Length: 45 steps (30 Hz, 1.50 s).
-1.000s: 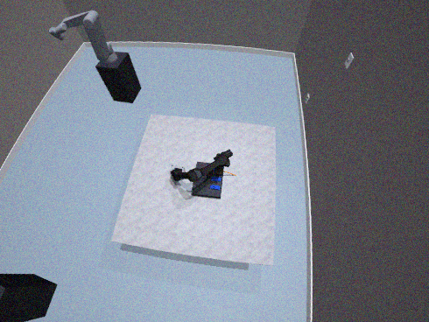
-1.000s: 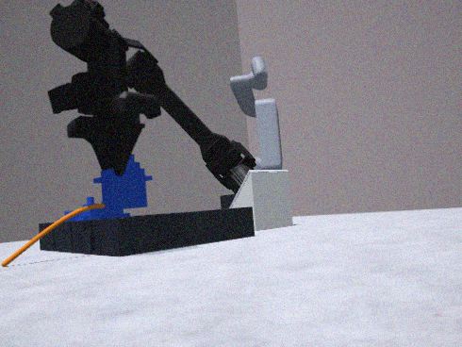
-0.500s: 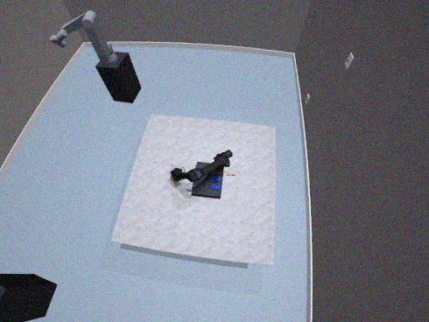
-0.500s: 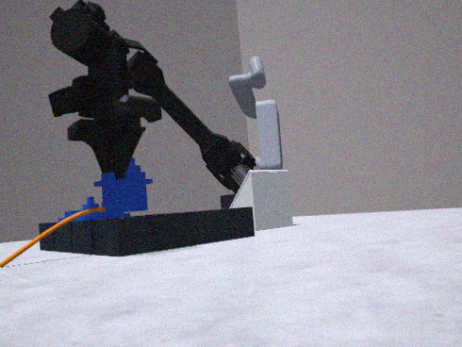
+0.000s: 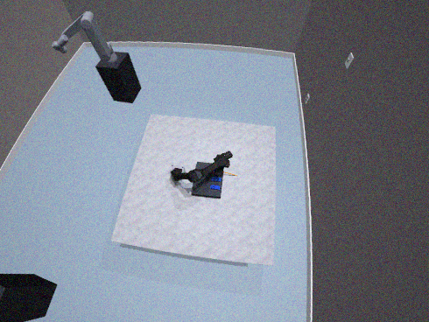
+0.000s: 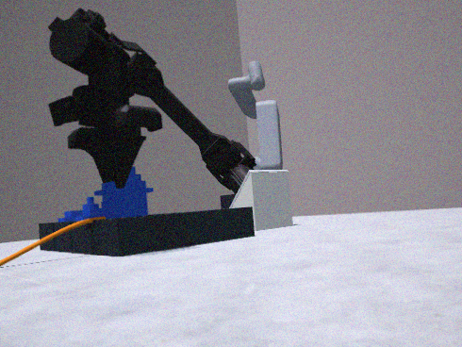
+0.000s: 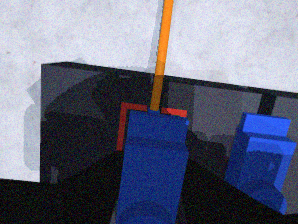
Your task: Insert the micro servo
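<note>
Up close, the wrist view shows the gripper clamped on the blue servo, which hides most of the red-marked pocket; its orange cable runs off the deck. Only the exterior view shows height: the servo seems partly down, probably not seated.

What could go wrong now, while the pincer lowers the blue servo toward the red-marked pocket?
1. The servo hides most of the red outline; a slight offset may catch an ear on the deck.
2. The orange cable runs out past the deck's edge and may miss the notch.
3. The pincer may release before the servo sits fully down.
</note>
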### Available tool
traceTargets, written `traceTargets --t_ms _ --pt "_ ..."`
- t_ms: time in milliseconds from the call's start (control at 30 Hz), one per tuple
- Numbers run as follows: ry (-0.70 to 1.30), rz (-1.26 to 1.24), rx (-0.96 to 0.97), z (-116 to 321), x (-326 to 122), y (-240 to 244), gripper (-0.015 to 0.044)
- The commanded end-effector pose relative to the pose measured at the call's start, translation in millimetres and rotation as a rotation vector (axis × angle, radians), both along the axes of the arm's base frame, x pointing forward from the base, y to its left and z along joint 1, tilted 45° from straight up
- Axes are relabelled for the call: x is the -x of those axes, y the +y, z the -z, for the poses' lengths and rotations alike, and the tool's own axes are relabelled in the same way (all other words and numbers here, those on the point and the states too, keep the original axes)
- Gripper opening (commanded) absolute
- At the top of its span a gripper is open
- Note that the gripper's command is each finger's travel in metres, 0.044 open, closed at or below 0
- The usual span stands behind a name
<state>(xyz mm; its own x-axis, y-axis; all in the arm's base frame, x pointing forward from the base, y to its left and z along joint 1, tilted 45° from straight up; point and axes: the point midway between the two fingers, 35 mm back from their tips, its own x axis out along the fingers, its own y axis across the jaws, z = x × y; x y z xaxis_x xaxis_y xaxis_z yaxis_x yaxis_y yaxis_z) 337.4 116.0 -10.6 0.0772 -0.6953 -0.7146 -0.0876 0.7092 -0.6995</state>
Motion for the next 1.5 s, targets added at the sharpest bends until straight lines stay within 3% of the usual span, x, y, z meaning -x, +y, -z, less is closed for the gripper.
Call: traceTargets --t_ms 0,1100,1333,1467 --pt "0.002 -0.006 0.003 2.3 0.0 -2.3 0.0000" --pt "0.002 -0.006 0.004 25.7 -2.7 -25.5 0.0000" --pt "0.002 -0.006 0.004 24.4 -2.4 -24.6 0.0184" --pt "0.002 -0.006 0.003 14.7 -1.6 -14.8 0.0187"
